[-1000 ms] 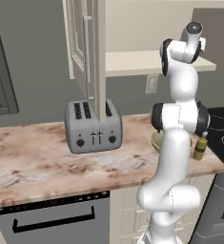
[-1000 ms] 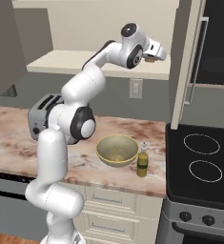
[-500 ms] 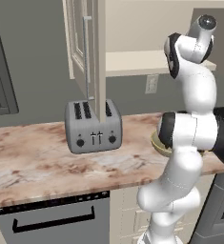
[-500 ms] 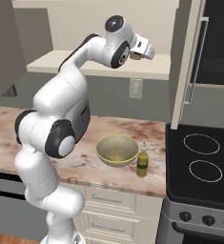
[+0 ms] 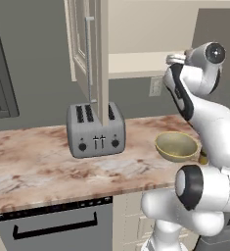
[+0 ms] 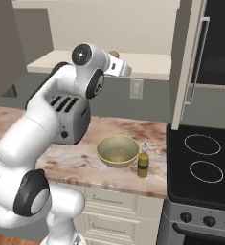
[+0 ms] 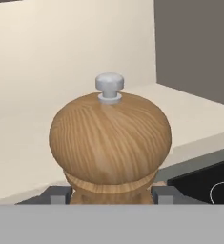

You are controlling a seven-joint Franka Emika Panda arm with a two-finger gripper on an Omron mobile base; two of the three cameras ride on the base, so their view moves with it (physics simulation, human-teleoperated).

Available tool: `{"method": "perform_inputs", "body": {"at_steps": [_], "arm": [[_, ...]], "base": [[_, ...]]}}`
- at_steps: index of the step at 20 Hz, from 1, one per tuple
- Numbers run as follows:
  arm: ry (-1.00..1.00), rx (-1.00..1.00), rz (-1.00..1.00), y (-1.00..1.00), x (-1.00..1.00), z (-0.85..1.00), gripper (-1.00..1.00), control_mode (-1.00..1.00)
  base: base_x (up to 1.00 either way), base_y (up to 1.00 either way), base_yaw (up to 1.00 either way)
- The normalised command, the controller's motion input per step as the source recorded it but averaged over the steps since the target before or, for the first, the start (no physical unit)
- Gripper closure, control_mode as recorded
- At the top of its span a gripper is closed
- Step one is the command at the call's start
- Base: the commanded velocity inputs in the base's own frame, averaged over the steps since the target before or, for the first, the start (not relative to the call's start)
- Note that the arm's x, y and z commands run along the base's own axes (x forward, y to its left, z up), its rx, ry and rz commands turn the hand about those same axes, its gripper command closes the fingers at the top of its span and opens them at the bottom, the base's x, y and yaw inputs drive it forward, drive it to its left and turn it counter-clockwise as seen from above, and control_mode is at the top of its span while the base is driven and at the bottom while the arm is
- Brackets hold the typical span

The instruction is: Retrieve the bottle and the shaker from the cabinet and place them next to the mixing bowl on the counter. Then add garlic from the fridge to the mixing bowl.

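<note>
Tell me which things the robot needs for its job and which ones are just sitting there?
For the job: shaker, clamped in the gripper; bottle; mixing bowl; cabinet; counter.

Just there: toaster; stovetop; wall outlet.

The shaker (image 7: pixel 110 145) is brown turned wood with a round domed head and a small grey knob on top, upright above the beige shelf of the cabinet (image 6: pixel 147 64); the bottle (image 6: pixel 143 161), slim and olive-yellow with a pale spout, stands upright on the marbled counter (image 6: pixel 80 162) just beside the shallow olive-yellow mixing bowl (image 6: pixel 117 150).
</note>
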Motion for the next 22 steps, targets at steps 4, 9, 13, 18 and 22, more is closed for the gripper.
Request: {"method": "perform_inputs", "body": {"at_steps": [4, 9, 13, 18, 22], "arm": [[-0.05, -0.01, 0.02, 0.59, -1.0, 0.3, 1.0, -1.0], [0.0, 0.0, 0.01, 0.48, -1.0, 0.58, 1.0, -1.0], [-0.01, 0.0, 0.03, 0.43, -0.98, 0.45, 1.0, -1.0], [0.0, 0.0, 0.0, 0.46, -0.73, -0.01, 1.0, -1.0], [0.07, 0.01, 0.0, 0.43, -0.59, -0.29, 1.0, -1.0]], "base": [[0.0, 0.0, 0.0], [0.0, 0.0, 0.0], [0.0, 0.0, 0.0], [0.0, 0.0, 0.0], [0.0, 0.0, 0.0]]}}
